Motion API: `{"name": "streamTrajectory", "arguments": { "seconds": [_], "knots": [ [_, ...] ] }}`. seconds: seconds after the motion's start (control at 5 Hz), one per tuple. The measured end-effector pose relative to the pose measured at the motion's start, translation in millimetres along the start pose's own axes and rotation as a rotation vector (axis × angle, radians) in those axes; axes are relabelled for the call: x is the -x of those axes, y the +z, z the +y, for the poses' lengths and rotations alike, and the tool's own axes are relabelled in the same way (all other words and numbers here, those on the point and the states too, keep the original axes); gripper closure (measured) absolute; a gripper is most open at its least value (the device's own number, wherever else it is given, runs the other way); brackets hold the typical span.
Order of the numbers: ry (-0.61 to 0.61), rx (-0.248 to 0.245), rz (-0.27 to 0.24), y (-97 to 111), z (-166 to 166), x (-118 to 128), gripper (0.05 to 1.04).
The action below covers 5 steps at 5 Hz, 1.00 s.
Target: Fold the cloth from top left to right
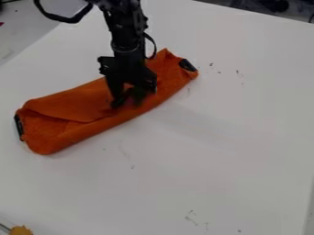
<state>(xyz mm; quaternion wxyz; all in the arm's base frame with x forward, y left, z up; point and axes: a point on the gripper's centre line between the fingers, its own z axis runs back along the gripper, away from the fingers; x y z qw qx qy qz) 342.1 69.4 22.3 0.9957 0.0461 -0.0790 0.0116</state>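
- Cloth point(73, 103), orange, matte; long, curved folded strip, black patch at either end; on smooth white table point(227, 151).
- Gripper point(130, 97), black, over cloth, hiding part; tips murky, opening and hold I cannot tell.

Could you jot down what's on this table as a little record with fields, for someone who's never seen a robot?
cloth: orange, in a long, narrow folded strip
cloth ends: a black piece at the left end, another at the right end
claw: black, down at the cloth, right of its middle
surface: white tabletop with small dark marks
bottom left corner: yellow-orange object, partly in view
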Motion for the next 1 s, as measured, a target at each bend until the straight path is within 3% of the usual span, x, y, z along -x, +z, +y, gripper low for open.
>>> {"name": "streamTrajectory", "arguments": {
  "seconds": [0.2,0.4,0.6,0.8,1.0],
  "knots": [
    [0.027,0.047,0.04,0.8,-15.3,5.1,0.072],
    [0.036,0.056,0.071,8.4,-38.5,8.2,0.074],
    [0.067,0.012,0.072,31.4,-49.8,10.1,0.08],
    [0.048,-0.048,0.017,40.6,-46.4,4.1,0.082],
    [0.023,-0.063,-0.02,37.8,-44.0,3.5,0.082]
  ]
}}
